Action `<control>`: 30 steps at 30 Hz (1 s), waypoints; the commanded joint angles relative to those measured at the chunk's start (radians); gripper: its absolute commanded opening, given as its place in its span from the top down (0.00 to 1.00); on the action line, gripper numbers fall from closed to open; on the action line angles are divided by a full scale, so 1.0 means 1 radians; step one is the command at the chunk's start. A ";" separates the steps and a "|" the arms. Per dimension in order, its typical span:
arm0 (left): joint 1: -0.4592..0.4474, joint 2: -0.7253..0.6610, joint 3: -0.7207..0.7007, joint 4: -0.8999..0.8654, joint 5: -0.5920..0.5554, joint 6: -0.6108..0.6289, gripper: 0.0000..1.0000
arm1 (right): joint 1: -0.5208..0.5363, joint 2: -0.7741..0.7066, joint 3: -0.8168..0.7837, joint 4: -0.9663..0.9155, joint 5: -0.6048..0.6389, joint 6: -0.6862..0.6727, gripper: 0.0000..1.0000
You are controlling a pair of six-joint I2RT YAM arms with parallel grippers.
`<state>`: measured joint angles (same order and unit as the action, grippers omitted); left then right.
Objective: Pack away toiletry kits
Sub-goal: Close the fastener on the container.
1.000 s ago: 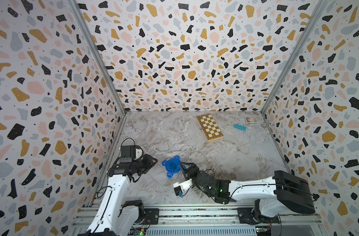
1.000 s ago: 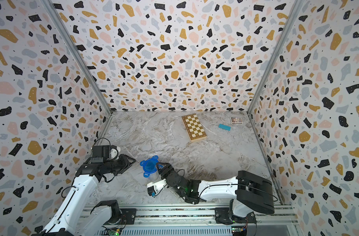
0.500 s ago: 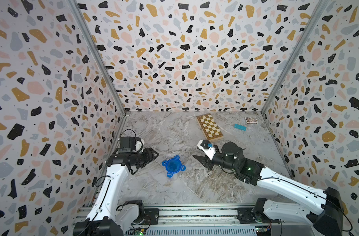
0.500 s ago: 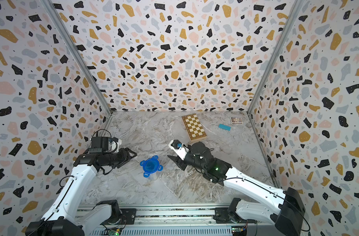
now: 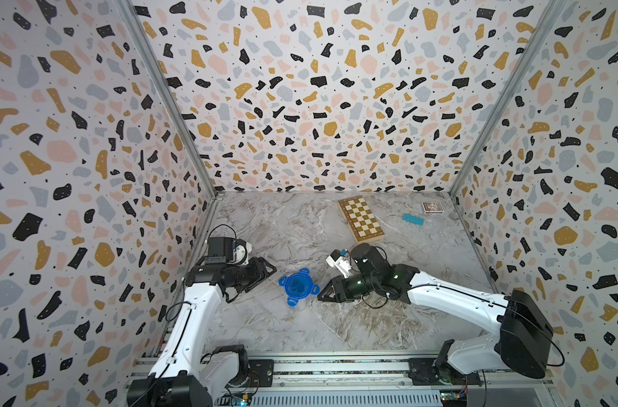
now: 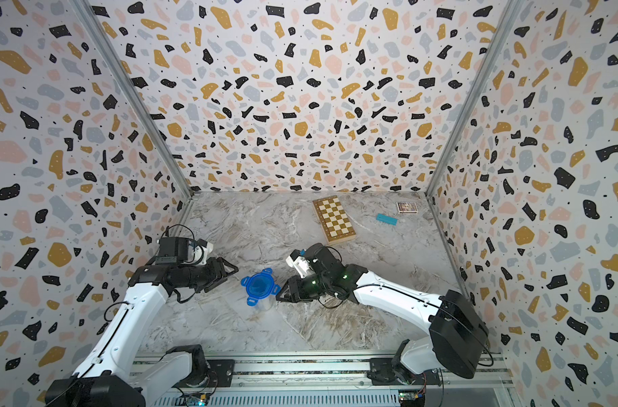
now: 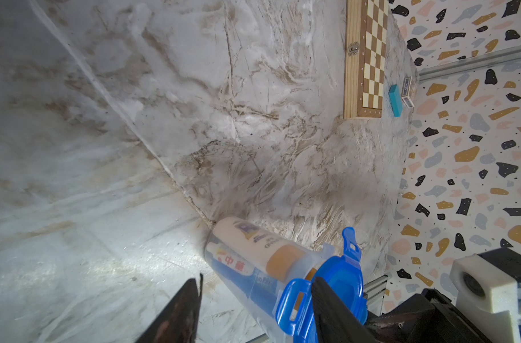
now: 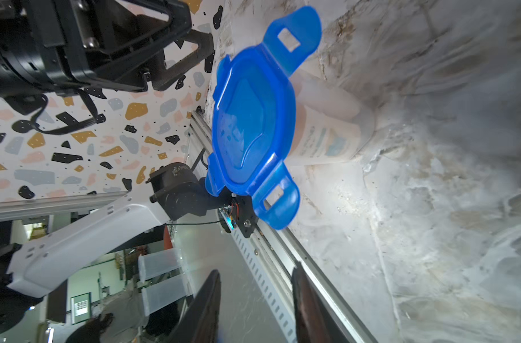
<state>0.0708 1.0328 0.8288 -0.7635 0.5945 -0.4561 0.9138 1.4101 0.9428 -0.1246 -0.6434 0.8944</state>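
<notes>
Toiletry kits sit inside a clear container [image 7: 254,297] that stands upright on the marble table [image 5: 300,225], near its front, between my two grippers. Through the wall I see one white bottle [image 7: 253,245] with a gold-orange cap, and beside it a small tube [image 7: 232,262] with red print. A blue shape lower down may be the toothbrush stick, though the plastic blurs it too much to say. The blue lid [image 5: 296,286] lies on top, its flaps sticking out sideways. My left gripper [image 7: 257,280] is just beside the container with its fingers spread wide, gripping nothing. My right gripper [image 8: 256,271] faces the lid from the opposite side, a little apart, fingers parted and empty. Well behind, a chessboard [image 5: 361,219], a teal block [image 5: 413,219] and a card box [image 5: 432,207] lie near the back wall.
</notes>
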 commanded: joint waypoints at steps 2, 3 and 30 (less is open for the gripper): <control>0.004 -0.009 -0.011 0.008 0.016 0.007 0.36 | -0.013 0.016 0.031 0.063 -0.055 0.129 0.62; 0.005 -0.008 -0.011 0.010 0.017 0.008 0.36 | -0.015 0.020 0.037 0.065 -0.050 0.132 0.62; 0.000 0.021 -0.018 0.034 0.153 0.026 0.35 | -0.055 0.168 0.079 0.186 -0.107 0.191 0.77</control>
<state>0.0708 1.0641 0.8196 -0.7403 0.7010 -0.4515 0.8593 1.5848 0.9791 0.0410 -0.7338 1.0943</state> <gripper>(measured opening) 0.648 0.240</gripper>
